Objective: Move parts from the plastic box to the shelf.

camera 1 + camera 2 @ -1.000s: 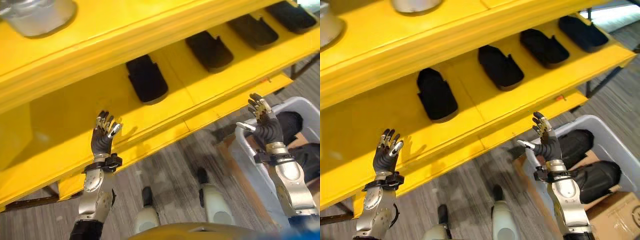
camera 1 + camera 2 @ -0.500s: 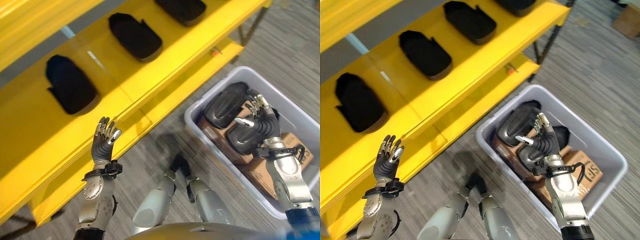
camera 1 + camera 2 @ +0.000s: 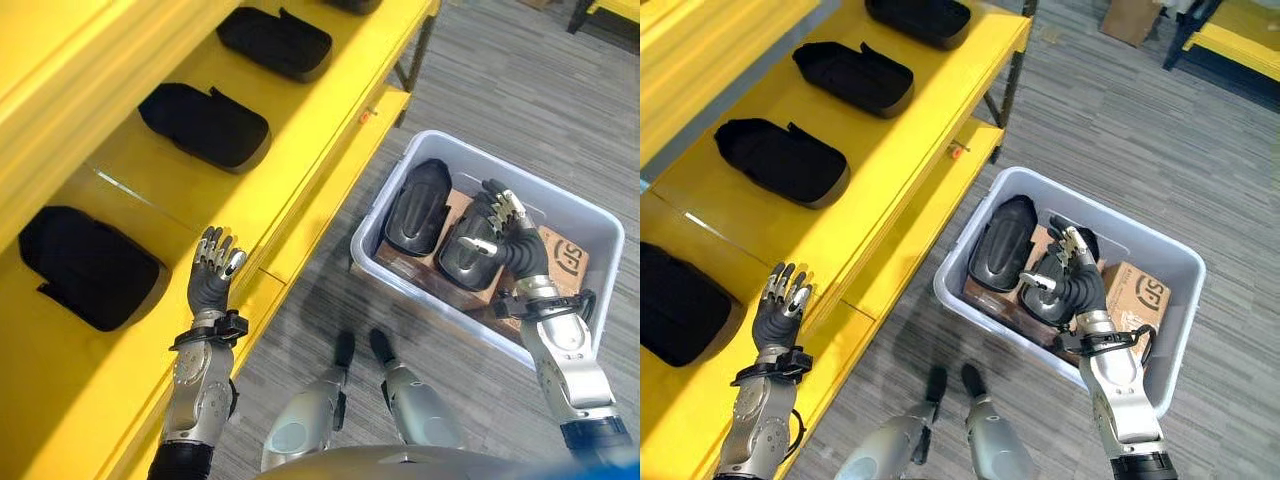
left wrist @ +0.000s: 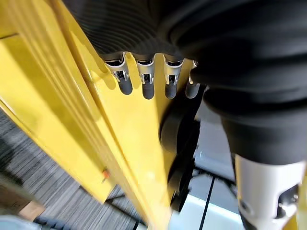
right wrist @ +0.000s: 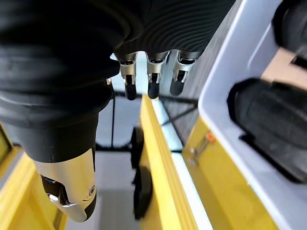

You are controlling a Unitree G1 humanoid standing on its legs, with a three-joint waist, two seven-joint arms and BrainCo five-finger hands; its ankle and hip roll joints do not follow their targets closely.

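A grey plastic box [image 3: 596,232] stands on the floor at the right, beside the yellow shelf [image 3: 330,95]. In it two black moulded parts [image 3: 418,208] [image 3: 1048,290] lie on brown cardboard [image 3: 1140,292]. My right hand [image 3: 512,238] is raised above the box over the nearer part, fingers [image 5: 151,79] straight, holding nothing. Several similar black parts [image 3: 205,125] [image 3: 853,78] lie in a row on the shelf board. My left hand [image 3: 212,278] is held up open by the shelf's front edge, also empty, fingers [image 4: 144,81] straight.
A lower yellow shelf board [image 3: 340,190] juts out towards the box. The shelf's dark leg [image 3: 1012,72] stands behind the box. A cardboard box [image 3: 1130,15] and another yellow rack [image 3: 1230,35] are far back on the grey floor.
The whole picture has swung from the shelf down towards the box, so the camera moved. Both hands stay raised and open; the right hand now shows over the box's parts.
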